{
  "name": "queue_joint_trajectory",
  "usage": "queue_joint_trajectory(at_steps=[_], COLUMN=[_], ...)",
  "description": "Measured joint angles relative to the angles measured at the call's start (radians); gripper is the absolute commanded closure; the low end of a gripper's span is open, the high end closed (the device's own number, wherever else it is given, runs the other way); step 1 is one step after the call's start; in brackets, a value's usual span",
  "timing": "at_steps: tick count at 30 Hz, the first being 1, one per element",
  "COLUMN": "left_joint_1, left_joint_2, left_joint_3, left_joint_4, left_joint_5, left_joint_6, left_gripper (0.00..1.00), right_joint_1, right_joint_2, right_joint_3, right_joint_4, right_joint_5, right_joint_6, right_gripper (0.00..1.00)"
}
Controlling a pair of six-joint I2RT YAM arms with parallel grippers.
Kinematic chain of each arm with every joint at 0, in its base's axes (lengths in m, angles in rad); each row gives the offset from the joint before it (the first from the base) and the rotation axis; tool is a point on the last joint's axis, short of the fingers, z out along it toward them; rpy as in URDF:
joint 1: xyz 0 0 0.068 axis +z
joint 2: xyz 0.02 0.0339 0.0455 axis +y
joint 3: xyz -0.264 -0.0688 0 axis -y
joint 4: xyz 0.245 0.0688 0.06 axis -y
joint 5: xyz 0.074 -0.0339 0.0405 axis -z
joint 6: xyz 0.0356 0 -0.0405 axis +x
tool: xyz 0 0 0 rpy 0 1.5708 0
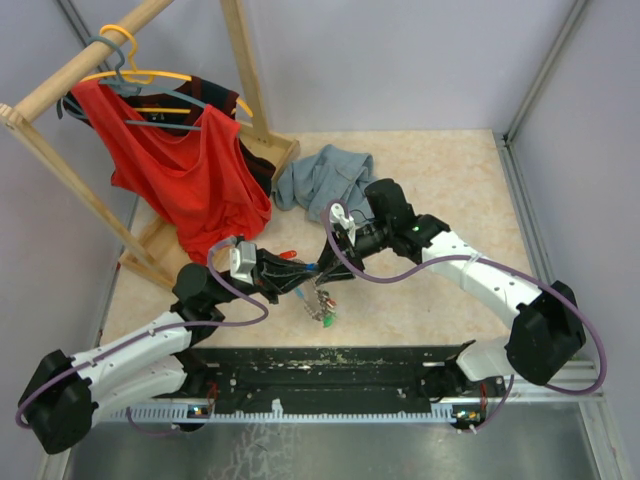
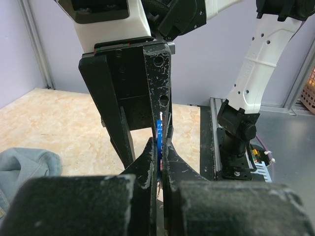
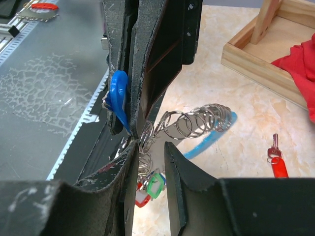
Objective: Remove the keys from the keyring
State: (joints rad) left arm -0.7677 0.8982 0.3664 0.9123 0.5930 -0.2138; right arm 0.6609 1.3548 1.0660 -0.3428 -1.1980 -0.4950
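Observation:
The keyring's silvery chain (image 3: 197, 120) of linked rings and its light blue loop (image 3: 209, 140) hang above the table between both grippers. My left gripper (image 2: 160, 147) is shut on a blue key (image 2: 159, 135), whose blue head (image 3: 118, 98) also shows in the right wrist view. My right gripper (image 3: 150, 147) stands open, with the chain passing through the gap and touching one finger. Green and red keys (image 3: 155, 184) dangle below; the bunch (image 1: 322, 305) also shows in the top view. One red key (image 3: 278, 164) lies loose on the table (image 1: 288, 254).
A wooden clothes rack with a red garment (image 1: 190, 170) stands at the back left, its base (image 3: 256, 54) close by. A grey-blue cloth (image 1: 320, 170) lies behind the grippers. A black rail (image 1: 330, 365) runs along the near edge.

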Motion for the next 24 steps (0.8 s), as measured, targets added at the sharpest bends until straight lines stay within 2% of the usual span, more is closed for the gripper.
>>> queue_joint_trajectory(at_steps=[11,24], left_joint_1=[0.0,0.0], left_joint_2=[0.004,0.004], left_joint_3=[0.0,0.0], left_joint_4=[0.009,0.01], left_joint_5=[0.002,0.002], left_joint_6=[-0.014,-0.017], left_gripper=[1.0,1.0], right_joint_1=[0.012,0.012], right_joint_2=[0.0,0.0], right_joint_3=[0.0,0.0], right_joint_4=[0.006,0.006], right_joint_5=[0.01,0.031], right_joint_6=[0.022,0.028], right_gripper=[0.83,0.82])
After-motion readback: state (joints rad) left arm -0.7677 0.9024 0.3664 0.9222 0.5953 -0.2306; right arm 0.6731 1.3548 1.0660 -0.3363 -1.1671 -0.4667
